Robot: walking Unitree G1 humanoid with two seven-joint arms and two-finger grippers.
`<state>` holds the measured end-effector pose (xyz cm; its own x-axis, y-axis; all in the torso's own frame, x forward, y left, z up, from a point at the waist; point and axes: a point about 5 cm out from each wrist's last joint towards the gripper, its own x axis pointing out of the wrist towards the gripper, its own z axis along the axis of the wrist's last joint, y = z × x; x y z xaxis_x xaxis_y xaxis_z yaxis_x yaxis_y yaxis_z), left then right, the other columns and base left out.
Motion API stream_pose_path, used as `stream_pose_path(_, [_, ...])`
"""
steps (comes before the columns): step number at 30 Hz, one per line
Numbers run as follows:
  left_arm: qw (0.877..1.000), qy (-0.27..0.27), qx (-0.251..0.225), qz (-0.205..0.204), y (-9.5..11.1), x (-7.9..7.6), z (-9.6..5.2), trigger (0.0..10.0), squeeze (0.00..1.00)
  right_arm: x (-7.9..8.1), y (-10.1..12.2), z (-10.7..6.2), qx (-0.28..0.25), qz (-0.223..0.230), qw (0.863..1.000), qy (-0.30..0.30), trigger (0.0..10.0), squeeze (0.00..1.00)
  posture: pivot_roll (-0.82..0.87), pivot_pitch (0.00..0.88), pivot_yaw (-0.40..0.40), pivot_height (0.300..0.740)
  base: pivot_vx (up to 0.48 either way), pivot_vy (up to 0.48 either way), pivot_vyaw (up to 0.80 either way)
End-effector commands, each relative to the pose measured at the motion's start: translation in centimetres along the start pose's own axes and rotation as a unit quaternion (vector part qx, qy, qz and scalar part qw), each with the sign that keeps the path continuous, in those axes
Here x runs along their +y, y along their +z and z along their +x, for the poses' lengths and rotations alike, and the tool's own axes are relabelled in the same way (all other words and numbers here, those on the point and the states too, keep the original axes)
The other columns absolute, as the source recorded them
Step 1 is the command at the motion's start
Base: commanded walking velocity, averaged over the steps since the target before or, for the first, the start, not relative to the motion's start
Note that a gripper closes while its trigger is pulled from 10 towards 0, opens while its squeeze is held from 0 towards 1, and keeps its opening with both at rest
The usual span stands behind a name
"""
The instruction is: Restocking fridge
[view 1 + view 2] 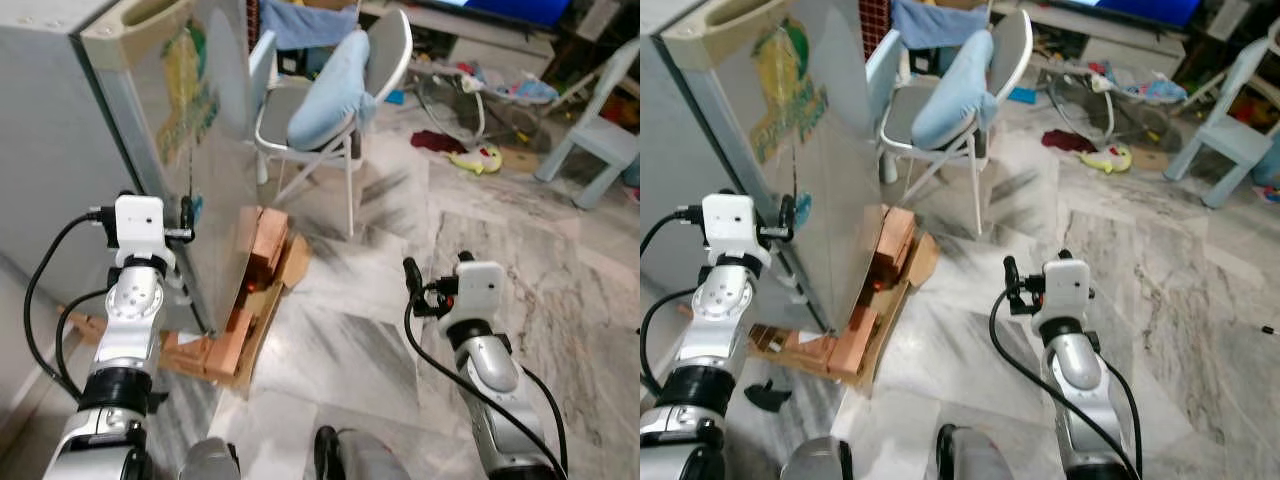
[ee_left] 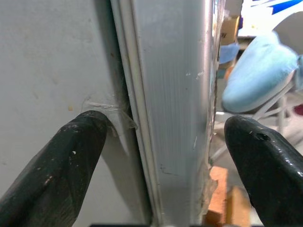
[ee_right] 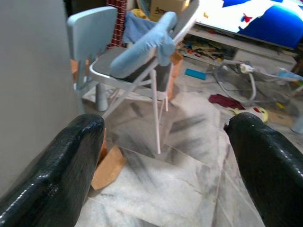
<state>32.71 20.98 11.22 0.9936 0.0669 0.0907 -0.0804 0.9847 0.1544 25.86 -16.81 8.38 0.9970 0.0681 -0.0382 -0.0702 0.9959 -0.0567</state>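
Two spread fingers of the left gripper (image 2: 161, 156) astride the fridge (image 2: 175, 94) door edge

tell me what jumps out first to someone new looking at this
The silver fridge on the left, shut, with the open left pincer straddling its door edge. It stands on bricks and flattened cardboard. Behind it is a folding chair draped with a blue cushion; the right pincer hangs open over marble floor.

Grey-veined marble floor (image 1: 400, 330). On it: fridge (image 1: 60, 150) raised on bricks (image 1: 225, 350) and cardboard (image 1: 295, 260), folding chair (image 1: 330, 110) with blue cushion (image 1: 335, 90), light-blue stool (image 1: 600, 145), yellow toy (image 1: 480, 157), dark red cloth (image 1: 432, 140).
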Motion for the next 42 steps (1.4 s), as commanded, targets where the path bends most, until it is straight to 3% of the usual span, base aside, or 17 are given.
stream_pose_path(1, [0.997, -0.071, -0.021, 0.021, 1.0, -2.0, 0.6, 10.0, 0.0, -0.2, 0.4, 0.1, -0.004, -0.004, 1.0, -0.003, 10.0, 0.0, 0.02, 0.117, -0.101, 0.74, 0.0, 0.0, 0.0])
stream_pose_path(5, [0.978, -0.199, -0.046, 0.038, 2.2, -6.6, 0.3, 10.0, 0.0, 0.1, 0.2, 0.3, -0.002, -0.002, 1.0, 0.001, 10.0, 0.0, 0.03, 0.111, -0.102, 0.74, 0.0, 0.0, 0.0])
stream_pose_path(6, [0.978, -0.199, -0.046, 0.038, 2.2, -6.6, 0.3, 10.0, 0.0, 0.1, 0.2, 0.3, -0.002, -0.002, 1.0, 0.001, 10.0, 0.0, 0.03, 0.111, -0.102, 0.74, 0.0, 0.0, 0.0])
stream_pose_path(7, [0.974, -0.218, -0.05, 0.042, 2.3, -7.3, 0.2, 10.0, 0.0, 0.1, 0.2, 0.3, -0.001, -0.002, 1.0, 0.002, 10.0, 0.0, 0.03, 0.11, -0.102, 0.74, 0.0, 0.0, 0.0])
stream_pose_path(8, [0.966, -0.251, -0.059, 0.033, 2.7, -9.2, -0.1, 10.0, 0.0, 0.2, 0.2, 0.5, -0.002, -0.001, 1.0, 0.003, 10.0, 0.0, 0.04, 0.108, -0.104, 0.74, 0.0, 0.0, 0.0])
stream_pose_path(9, [0.966, -0.251, -0.059, 0.033, 2.7, -9.2, -0.1, 10.0, 0.0, 0.2, 0.2, 0.5, -0.002, -0.001, 1.0, 0.003, 10.0, 0.0, 0.04, 0.108, -0.104, 0.74, 0.0, 0.0, 0.0])
stream_pose_path(10, [0.95, -0.3, -0.07, 0.046, 2.9, -10.9, -0.6, 10.0, 0.0, 0.2, 0.3, 0.7, -0.002, -0.001, 1.0, 0.003, 10.0, 0.0, 0.04, 0.105, -0.107, 0.74, 0.0, 0.0, 0.0])
stream_pose_path(12, [0.934, -0.344, -0.08, 0.055, 3.2, -12.4, -1.2, 10.0, 0.0, 0.3, 0.4, 0.8, -0.003, -0.001, 1.0, 0.005, 10.0, 0.0, 0.04, 0.102, -0.106, 0.74, 0.0, 0.0, 0.0])
stream_pose_path(13, [0.916, -0.387, -0.092, 0.058, 3.7, -14.0, -1.8, 10.0, 0.0, 0.2, 0.5, 0.8, -0.006, -0.001, 1.0, 0.004, 10.0, 0.0, 0.03, 0.1, -0.104, 0.74, 0.0, 0.0, 0.0])
stream_pose_path(14, [0.912, -0.394, -0.097, 0.062, 3.9, -14.3, -1.8, 10.0, 0.0, 0.1, 0.5, 0.8, -0.008, -0.002, 1.0, 0.001, 10.0, 0.0, 0.03, 0.097, -0.101, 0.74, 0.0, 0.0, 0.0])
stream_pose_path(18, [0.921, -0.372, -0.091, 0.072, 3.6, -13.7, -1.3, 10.0, 0.0, 0.0, 0.6, 0.8, -0.012, -0.001, 1.0, -0.006, 10.0, 0.0, 0.02, 0.093, -0.096, 0.74, 0.0, 0.0, 0.0])
stream_pose_path(20, [0.931, -0.35, -0.074, 0.072, 2.9, -12.1, -0.8, 10.0, 0.0, 0.0, 0.6, 0.6, -0.012, 0.001, 1.0, -0.008, 10.0, 0.0, 0.02, 0.093, -0.094, 0.74, 0.0, 0.0, 0.0])
stream_pose_path(25, [0.941, -0.322, -0.057, 0.082, 2.0, -9.8, -0.7, 10.0, 0.0, 0.1, 0.6, 0.8, -0.011, 0.002, 1.0, -0.008, 10.0, 0.0, 0.03, 0.097, -0.096, 0.74, 0.0, 0.0, -0.1])
stream_pose_path(26, [0.944, -0.314, -0.053, 0.08, 1.6, -8.9, -1.0, 10.0, 0.0, 0.1, 0.5, 0.8, -0.009, 0.005, 1.0, -0.006, 10.0, 0.0, 0.03, 0.097, -0.096, 0.74, 0.0, 0.0, -0.8])
stream_pose_path(32, [0.953, -0.291, -0.046, 0.065, 0.8, -7.5, -1.9, 10.0, 0.0, 0.3, 0.4, 1.0, -0.007, 0.005, 1.0, -0.003, 10.0, 0.0, 0.03, 0.094, -0.099, 0.74, 0.293, -0.256, -0.8])
stream_pose_path(42, [0.959, -0.276, -0.016, 0.062, -1.4, -6.5, -4.2, 10.0, 0.0, 0.3, 0.2, 0.9, -0.004, 0.008, 1.0, -0.003, 10.0, 0.0, 0.02, 0.087, -0.095, 0.74, 0.399, -0.217, -0.8])
